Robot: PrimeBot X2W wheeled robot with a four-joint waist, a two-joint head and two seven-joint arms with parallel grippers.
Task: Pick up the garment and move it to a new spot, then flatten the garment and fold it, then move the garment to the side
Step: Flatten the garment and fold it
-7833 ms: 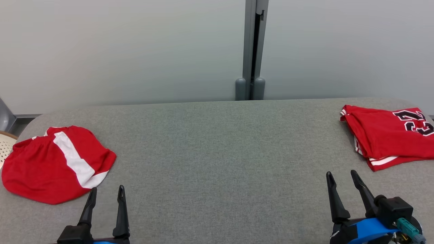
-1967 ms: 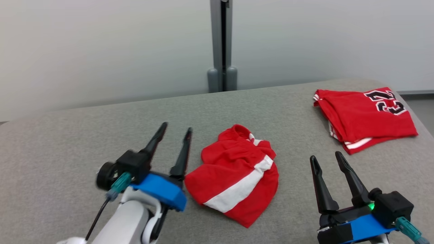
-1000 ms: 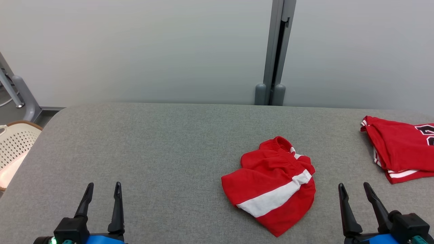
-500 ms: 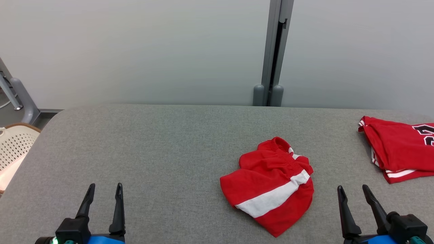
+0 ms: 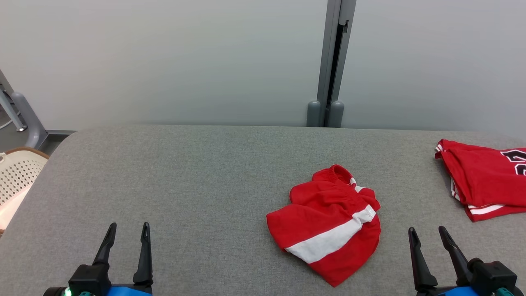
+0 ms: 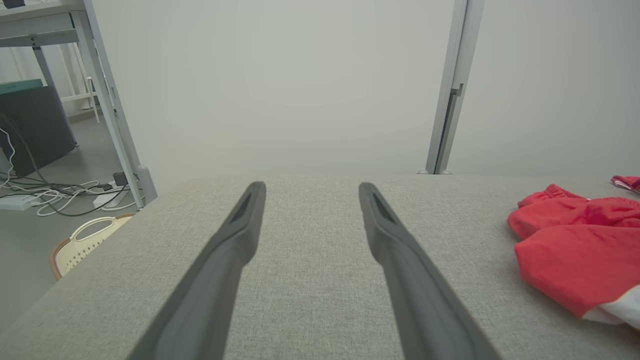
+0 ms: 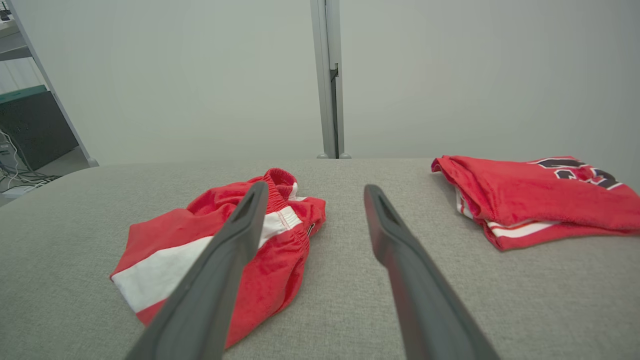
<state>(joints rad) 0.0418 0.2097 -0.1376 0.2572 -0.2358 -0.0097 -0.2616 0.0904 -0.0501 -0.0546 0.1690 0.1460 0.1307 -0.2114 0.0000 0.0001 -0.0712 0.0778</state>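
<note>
The garment (image 5: 326,224) is a pair of red shorts with a white stripe, lying crumpled on the grey table (image 5: 197,172), right of centre. It also lies at the right edge of the left wrist view (image 6: 575,250) and left of centre in the right wrist view (image 7: 220,245). My left gripper (image 5: 128,227) rests open at the lower left, far from the shorts, nothing between its fingers (image 6: 240,235). My right gripper (image 5: 427,230) stands open at the lower right, just right of the shorts, empty too.
A folded red jersey (image 5: 485,181) with black numbers lies at the table's right edge, also in the right wrist view (image 7: 530,195). A cream perforated basket (image 5: 14,181) sits on the floor off the left end. A grey post (image 5: 328,61) stands behind the table.
Over the last second nothing has moved but a slight camera shift. Earlier, the shorts lay at the table's left end; my left gripper brought them to the middle and withdrew.
</note>
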